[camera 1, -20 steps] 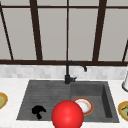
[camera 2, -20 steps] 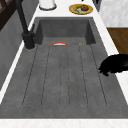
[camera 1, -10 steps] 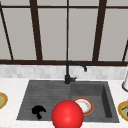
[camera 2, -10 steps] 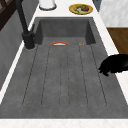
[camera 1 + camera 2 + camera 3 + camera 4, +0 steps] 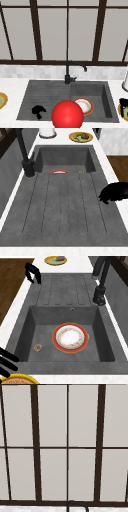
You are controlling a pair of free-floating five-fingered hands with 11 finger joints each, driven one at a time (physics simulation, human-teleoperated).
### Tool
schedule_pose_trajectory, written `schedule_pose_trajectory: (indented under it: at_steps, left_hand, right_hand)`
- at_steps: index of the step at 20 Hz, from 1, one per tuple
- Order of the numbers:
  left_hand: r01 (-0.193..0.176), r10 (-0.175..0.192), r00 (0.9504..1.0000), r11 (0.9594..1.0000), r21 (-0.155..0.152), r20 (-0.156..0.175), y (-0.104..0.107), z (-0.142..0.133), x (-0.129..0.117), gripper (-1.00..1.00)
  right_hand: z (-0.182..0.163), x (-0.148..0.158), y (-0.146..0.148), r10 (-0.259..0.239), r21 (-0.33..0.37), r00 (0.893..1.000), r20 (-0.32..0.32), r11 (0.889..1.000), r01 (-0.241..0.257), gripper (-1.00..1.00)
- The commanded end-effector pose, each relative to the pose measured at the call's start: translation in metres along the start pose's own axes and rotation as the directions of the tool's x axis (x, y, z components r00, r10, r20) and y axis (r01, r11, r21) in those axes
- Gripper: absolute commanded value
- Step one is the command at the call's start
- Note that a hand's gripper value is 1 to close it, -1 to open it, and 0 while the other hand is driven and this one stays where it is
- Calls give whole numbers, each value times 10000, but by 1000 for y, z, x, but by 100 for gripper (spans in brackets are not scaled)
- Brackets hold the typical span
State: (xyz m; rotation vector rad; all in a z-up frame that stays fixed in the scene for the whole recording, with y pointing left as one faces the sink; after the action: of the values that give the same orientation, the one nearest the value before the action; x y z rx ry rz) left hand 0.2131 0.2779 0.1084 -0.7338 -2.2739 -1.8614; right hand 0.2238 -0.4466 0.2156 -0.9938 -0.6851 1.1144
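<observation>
One change against the frames from a second and half a second back: right hand has come into the front view; left hand, plate and ball all in the same places. Nothing gripped, but the right hand has shifted; work reads as under way.

Left hand (image 5: 38, 111) over the ribbed drainboard at the front left of the sink (image 5: 30, 95), fingers curled downward, holding nothing; same hand in the left side view (image 5: 115, 192) at the front edge of the drainboard, and in the right side view (image 5: 33, 272) with fingers hooked down over the rim.

Right hand (image 5: 123, 103) at the far right, over the tabletop (image 5: 15, 87), just above a yellow dish (image 5: 124, 112) of food; fingers look straight in the right side view (image 5: 7, 361), touching nothing visible.

Nearest thing of note: plate (image 5: 70, 337) lying flat on the basin floor, white centre, patterned inner ring, orange-red rim, upright face up, well apart from both hands. Small round bit (image 5: 38, 347) near it on the basin floor, kind unclear.

Red ball (image 5: 67, 114) in front, hiding part of the plate. Black faucet (image 5: 68, 72) behind the basin. Second yellow dish (image 5: 2, 100) at far left on the tabletop.
</observation>
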Motion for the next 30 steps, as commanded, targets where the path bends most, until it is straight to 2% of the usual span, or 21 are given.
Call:
schedule_pose_trajectory:
  at_steps: [1,4,9,11,16,19,20,21,22,23,24,25,28,29,30]
  left_hand:
    - [0,0,10000,10000,0,0,0,0,0,0]
    - [0,0,10000,10000,0,0,0,0,0,0]
    - [0,0,10000,10000,0,0,0,0,0,0]
    - [0,0,10000,10000,0,0,0,0,0,0]
    - [0,0,10000,10000,0,0,0,0,0,0]
    - [0,0,10000,10000,0,0,0,0,0,0]
    - [0,0,10000,10000,0,0,0,0,0,0]
    - [0,0,10000,10000,0,0,0,0,0,0]
    - [0,0,10000,10000,0,0,0,0,0,0]
    - [24,-24,10000,10000,-7,3,0,0,0,-100]
    - [12,-10,9999,9999,146,-166,-1,2,0,-100]
    - [-38,42,9998,9998,192,-179,1,4,2,-100]
    - [-21,32,9988,9997,233,-481,0,1,1,-100]
    - [-51,66,9984,9996,265,-553,6,9,-3,-100]
    - [-109,119,9989,9997,212,-457,12,16,-7,-100]
  right_hand:
    - [14,20,17,347,-114,9985,418,9993,-342,-100]
    - [25,38,31,285,-298,9981,542,9992,-269,-100]
    - [43,68,38,249,-329,9975,656,9992,-228,-100]
    - [49,77,41,61,-369,9977,671,9993,-36,-100]
    - [70,93,53,4,-1012,9981,616,9948,59,-100]
    - [73,100,54,-237,-843,9974,686,9960,295,-100]
    - [70,96,48,-407,-633,9981,466,9970,436,-100]
    - [70,102,55,-209,-482,9975,676,9985,242,-100]
    - [70,99,52,-328,-533,9973,660,9979,364,-100]
    - [70,101,53,-273,-539,9971,715,9981,312,0]
    - [71,102,52,-181,-588,9970,749,9980,226,0]
    - [71,102,52,-208,-611,9969,753,9978,254,0]
    - [71,103,52,-279,-660,9968,754,9973,329,0]
    - [71,103,52,-294,-671,9967,754,9971,345,0]
    - [71,103,52,-307,-681,9967,753,9970,358,0]
